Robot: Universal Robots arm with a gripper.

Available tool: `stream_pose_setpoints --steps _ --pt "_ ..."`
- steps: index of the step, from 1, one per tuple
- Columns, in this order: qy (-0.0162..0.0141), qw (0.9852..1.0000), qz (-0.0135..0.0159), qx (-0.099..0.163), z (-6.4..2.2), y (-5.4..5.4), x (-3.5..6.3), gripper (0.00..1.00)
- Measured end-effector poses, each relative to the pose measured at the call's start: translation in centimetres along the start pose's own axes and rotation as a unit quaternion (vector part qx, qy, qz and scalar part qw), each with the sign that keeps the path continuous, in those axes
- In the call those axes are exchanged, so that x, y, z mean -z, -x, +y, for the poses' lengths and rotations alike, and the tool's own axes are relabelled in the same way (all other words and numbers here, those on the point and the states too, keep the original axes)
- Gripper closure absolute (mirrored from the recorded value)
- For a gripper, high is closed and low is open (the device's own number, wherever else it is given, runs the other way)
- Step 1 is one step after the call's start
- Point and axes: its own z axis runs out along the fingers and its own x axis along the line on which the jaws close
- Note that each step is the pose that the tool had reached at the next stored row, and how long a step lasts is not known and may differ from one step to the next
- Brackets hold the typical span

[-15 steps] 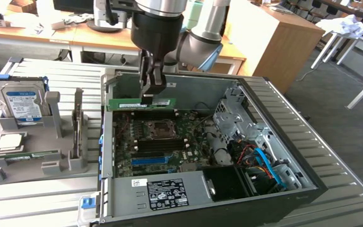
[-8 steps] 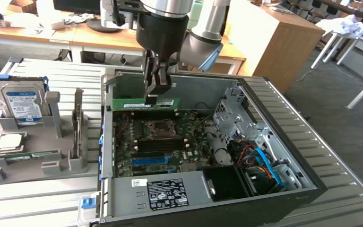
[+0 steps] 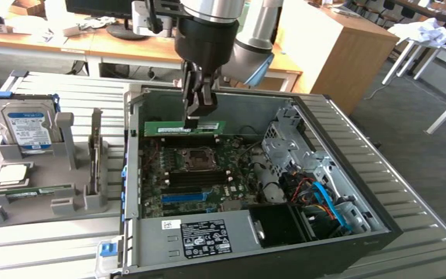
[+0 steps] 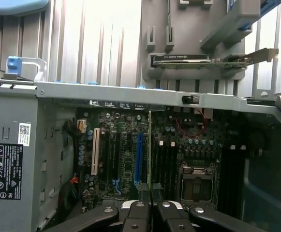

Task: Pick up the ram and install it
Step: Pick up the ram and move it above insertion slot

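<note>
Your gripper [image 3: 195, 118] is pinched almost shut on the ram [image 3: 175, 128], holding it level above the motherboard [image 4: 125, 145] inside the open case [image 3: 231, 110], so a skewed or off-slot descent could jam it or flex the board

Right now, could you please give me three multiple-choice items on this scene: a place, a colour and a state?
1. Where is the ram? A on the grey rack; B over the motherboard in the open case; C on the desk.
2. The label on the hard drive is: A blue and white; B red; C yellow.
3. The pincer is: A open and empty; B shut on the hard drive; C shut on the ram.
Key: 1 B, it hangs above the board; 2 A, blue print on white; 3 C, it clamps the stick's top edge.
</note>
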Motion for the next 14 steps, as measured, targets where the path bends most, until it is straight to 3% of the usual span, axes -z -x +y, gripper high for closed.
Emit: stream_pose_setpoints --steps 14 --pt "0.0 1.0 0.0 0.0 -1.54 -0.1 0.0 0.88"
